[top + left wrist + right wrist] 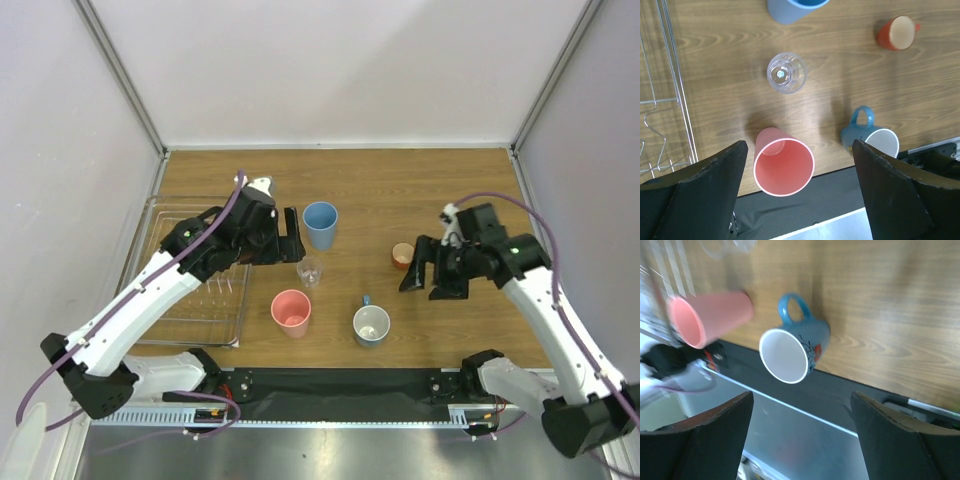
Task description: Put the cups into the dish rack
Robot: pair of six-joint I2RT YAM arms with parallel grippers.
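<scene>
The wire dish rack (160, 215) lies at the table's left, and no cup shows in it. On the wood stand a light-blue tumbler (320, 222), a tiny clear glass (309, 271), a pink tumbler (291, 312), a blue-grey mug (371, 324) and a small orange mug (402, 256). My left gripper (288, 245) hovers open between the rack and the light-blue tumbler. Its wrist view looks down on the pink tumbler (784, 167) and the clear glass (786, 73). My right gripper (428, 278) hangs open just right of the orange mug. The blue-grey mug (795, 347) lies ahead of its empty fingers.
A black mat (340, 385) runs along the near edge over a metal strip, between the two arm bases. White walls close in the table at the back and both sides. The rack's wires (665, 100) lie left of the left fingers.
</scene>
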